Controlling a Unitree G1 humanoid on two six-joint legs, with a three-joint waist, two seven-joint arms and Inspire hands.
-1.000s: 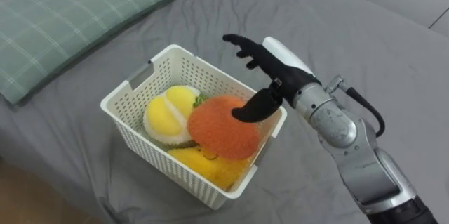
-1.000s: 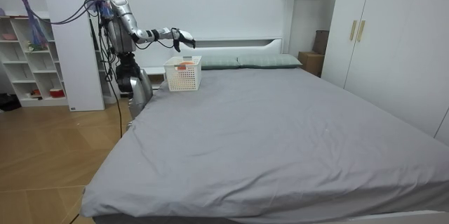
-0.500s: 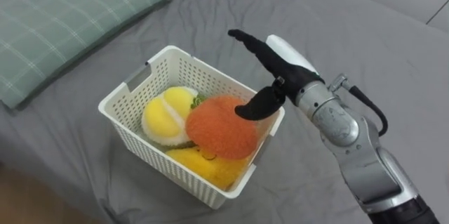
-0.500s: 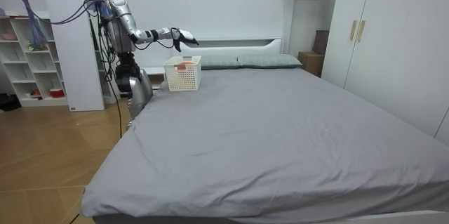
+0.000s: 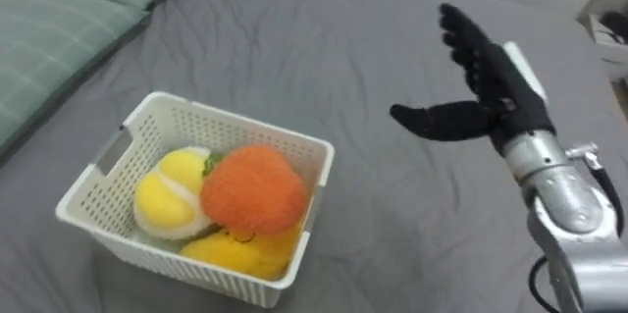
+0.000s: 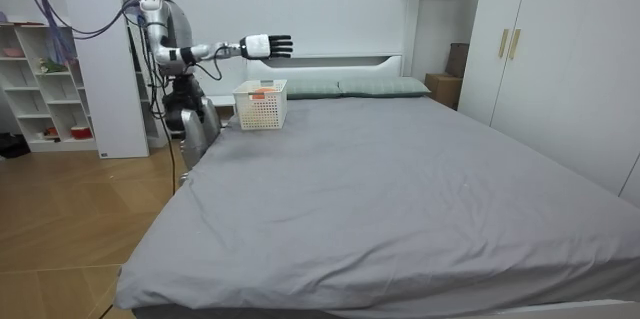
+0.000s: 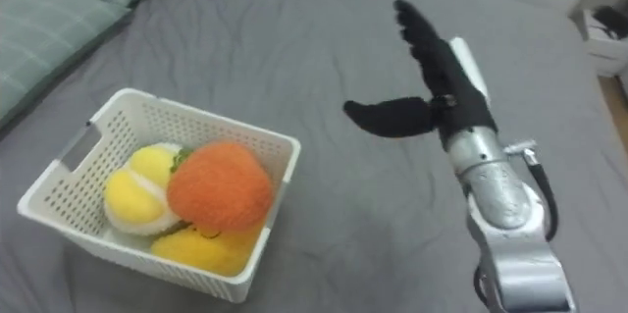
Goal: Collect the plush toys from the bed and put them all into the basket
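Plush orange and yellow toys [image 5: 253, 193] lie in white lattice plastic basket [image 5: 235, 131] on grey bed [image 5: 373, 38].
Right hand [image 5: 498, 95] hovers right of it, fingers spread apart, empty.

Pretty bright, soft even light all over; just a faint shadow round the basket [image 5: 235, 129] on the bed [image 5: 294, 38].

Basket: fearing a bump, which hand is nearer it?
Right. The right hand hovers open to the right of the basket, clear of it; no other hand is beside it.
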